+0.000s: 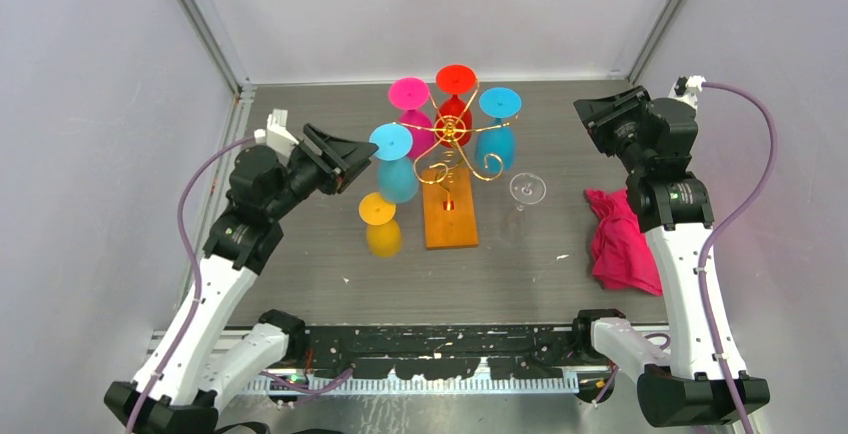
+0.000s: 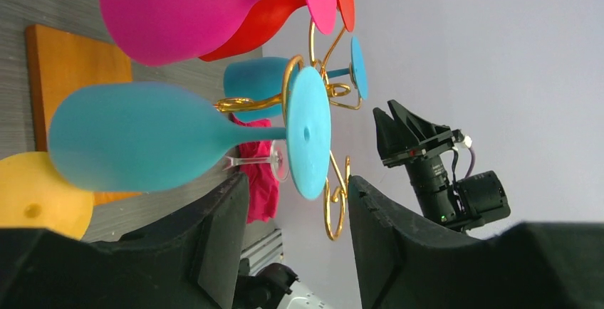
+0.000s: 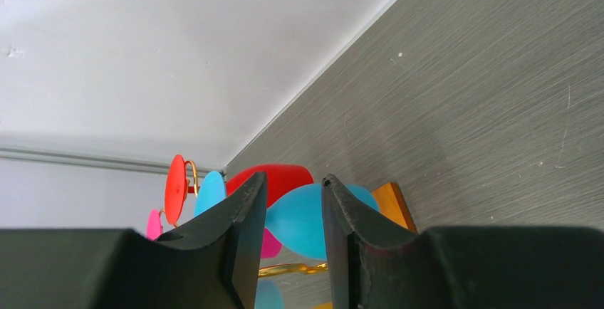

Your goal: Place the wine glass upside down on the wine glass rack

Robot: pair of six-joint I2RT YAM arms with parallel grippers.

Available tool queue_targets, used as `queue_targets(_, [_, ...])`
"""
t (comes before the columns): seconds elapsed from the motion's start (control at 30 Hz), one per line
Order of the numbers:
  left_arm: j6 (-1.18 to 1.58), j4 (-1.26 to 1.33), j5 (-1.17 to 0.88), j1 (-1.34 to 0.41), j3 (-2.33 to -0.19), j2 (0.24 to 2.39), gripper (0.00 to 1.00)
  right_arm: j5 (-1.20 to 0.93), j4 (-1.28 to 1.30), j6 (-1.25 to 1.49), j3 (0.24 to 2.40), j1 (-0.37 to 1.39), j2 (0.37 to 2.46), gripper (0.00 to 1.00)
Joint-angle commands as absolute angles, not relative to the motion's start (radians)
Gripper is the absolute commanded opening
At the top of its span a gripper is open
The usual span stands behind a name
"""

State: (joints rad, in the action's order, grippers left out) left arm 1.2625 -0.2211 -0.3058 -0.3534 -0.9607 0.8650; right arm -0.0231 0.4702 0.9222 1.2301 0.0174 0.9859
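Cyan wine glass (image 1: 397, 182): hangs bowl-down, foot caught on a wine glass rack (image 1: 448, 219) arm.
Left tool (image 2: 295, 188): spread, just beside the foot, gripping nothing.
Right tool (image 3: 293, 188): part-spread, empty, parked clear.

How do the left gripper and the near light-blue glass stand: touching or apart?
Apart. The left wrist view shows the near light-blue glass with its foot inside the open left gripper, a gap on each side.

Yellow glass (image 1: 381, 226) crowds rack (image 1: 449, 218) left side.
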Motion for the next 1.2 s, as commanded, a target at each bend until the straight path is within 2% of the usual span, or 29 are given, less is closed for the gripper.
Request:
queue_targets(0.0, [1.2, -0.303, -0.237, -0.357, -0.999, 0.786, 0.55, -0.02, 0.431, 0.922, 1.243, 0.013, 0.963, 0.4])
queue_targets(0.27, [1.138, -0.484, -0.108, -0.357, -0.996, 0.674, 0.63, -0.017, 0.445, 0.914, 1.241, 0.013, 0.951, 0.4])
queue_targets(0.47, [1.157, -0.562, -0.089, -0.357, -0.879, 0.568, 0.63, -0.017, 0.448, 0.915, 1.229, 0.013, 0.938, 0.4])
queue_targets(0.8, [1.224, -0.507, -0.079, -0.357, -0.598, 0.414, 0.6, -0.021, 0.449, 0.921, 1.215, 0.014, 0.93, 0.4])
queue_targets(1.17, [1.269, -0.314, -0.071, -0.357, -0.44, 0.468, 0.59, -0.02, 0.456, 0.916, 1.218, 0.013, 0.928, 0.4])
